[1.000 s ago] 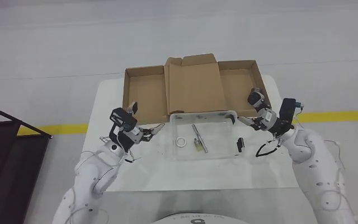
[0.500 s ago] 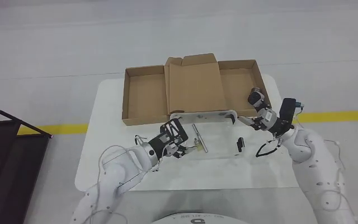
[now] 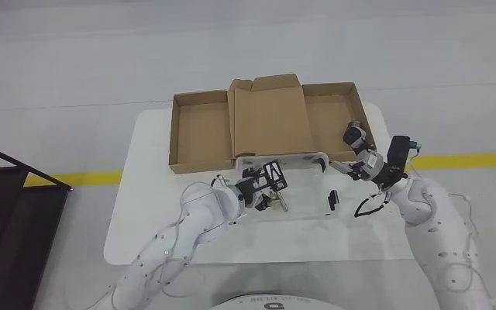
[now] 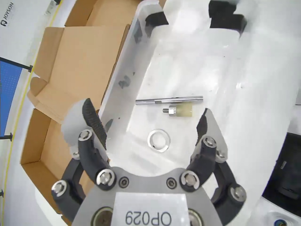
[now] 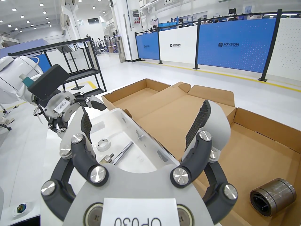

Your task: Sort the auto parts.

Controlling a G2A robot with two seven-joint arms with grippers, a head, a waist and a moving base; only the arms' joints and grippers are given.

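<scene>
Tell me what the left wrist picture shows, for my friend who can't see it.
The left tool hangs open above a clear tray holding a metal ring, a thin rod and a small plug. A cardboard box sits beside the tray.

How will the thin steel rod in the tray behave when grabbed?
Likely stiff: the rod looks like solid polished metal. Probably rolls if nudged, being round and lying flat on the smooth tray. May slip, since it is thin and shiny.

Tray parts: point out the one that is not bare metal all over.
The stubby stud, with a cream body behind its metal tip; the thin rod and the flat ring are all silver.
</scene>
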